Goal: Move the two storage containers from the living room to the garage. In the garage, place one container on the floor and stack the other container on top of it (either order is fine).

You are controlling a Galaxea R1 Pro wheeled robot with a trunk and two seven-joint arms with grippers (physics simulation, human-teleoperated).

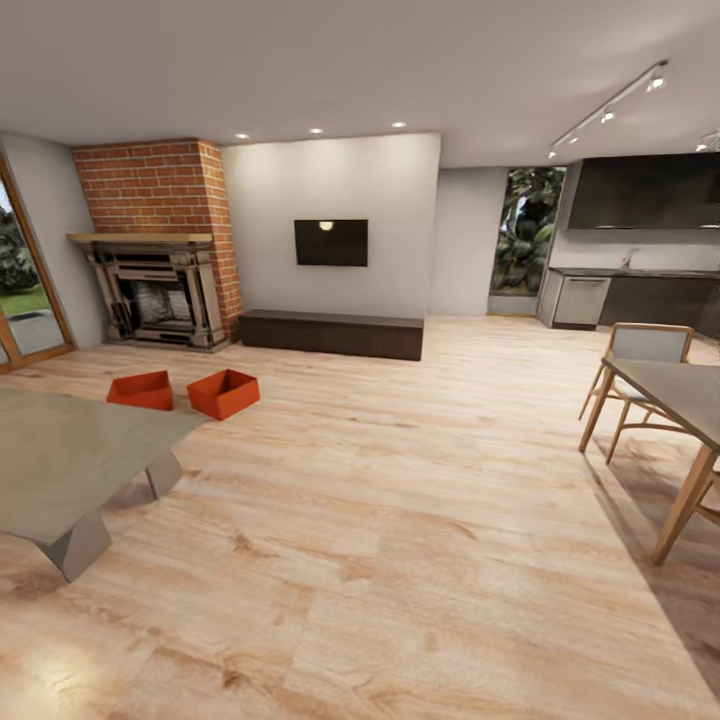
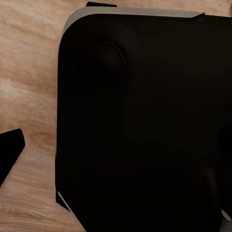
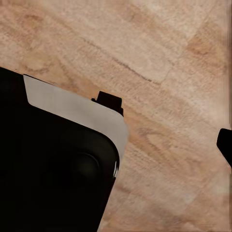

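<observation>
Two orange-red open-topped storage containers sit side by side on the living room's light wood planks, in front of the brick fireplace (image 1: pixel 155 290). One container (image 1: pixel 142 390) is on the left and the other (image 1: pixel 223 393) on the right, both far ahead of me to the left. A dark fingertip (image 2: pixel 10 157) of my left gripper shows at the picture's edge over the planks, beside my black base (image 2: pixel 145 125). A fingertip (image 3: pixel 225 145) of my right gripper likewise shows at the edge, with nothing near it. The garage and its floor are out of view.
A low grey table (image 1: pixel 60 460) stands close at the left, between me and the containers. A wooden dining table (image 1: pixel 680 395) and chair (image 1: pixel 640 350) stand at the right. A dark low bench (image 1: pixel 330 333) lines the back wall. Wide open plank floor runs through the middle.
</observation>
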